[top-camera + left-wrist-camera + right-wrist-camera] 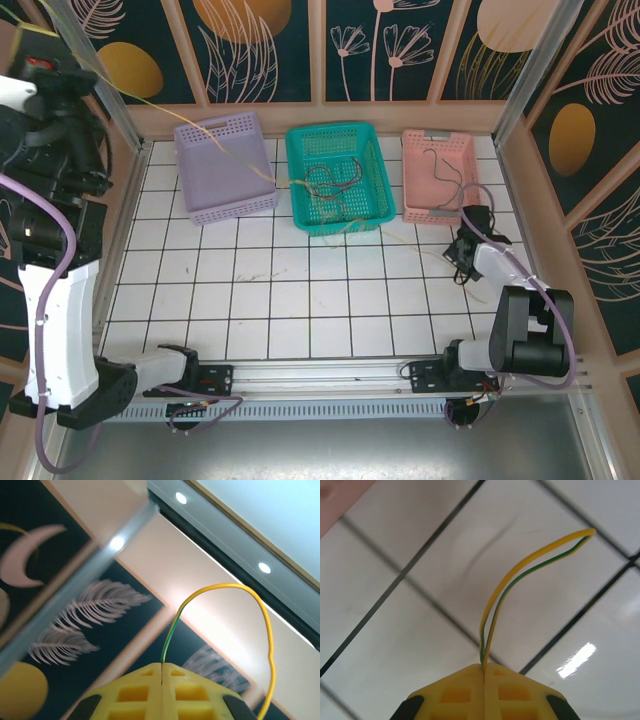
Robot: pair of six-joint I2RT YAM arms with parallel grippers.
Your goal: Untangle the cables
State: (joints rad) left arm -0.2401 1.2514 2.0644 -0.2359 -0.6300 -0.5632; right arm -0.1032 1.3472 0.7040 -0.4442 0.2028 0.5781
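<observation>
Clearly, your left gripper (162,666) was clamped shut on an end of the yellow-green cable (235,586), its arm raised high at the back left, so the wire ran down over the lilac basket (235,205) to the tangled cables (335,185) in the teal basket (330,131). Your right gripper (484,667) was pinched shut on a looped end of yellow-green cable too, held low over the tiled table (280,300) near the pink basket (410,190).

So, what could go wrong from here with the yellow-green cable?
1. The yellow-green cable runs from the raised left end effector through the other cables in the teal basket; pulling further may tighten the tangle or drag the basket.
2. The right end effector pinches only a thin fold, which might slip out.
</observation>
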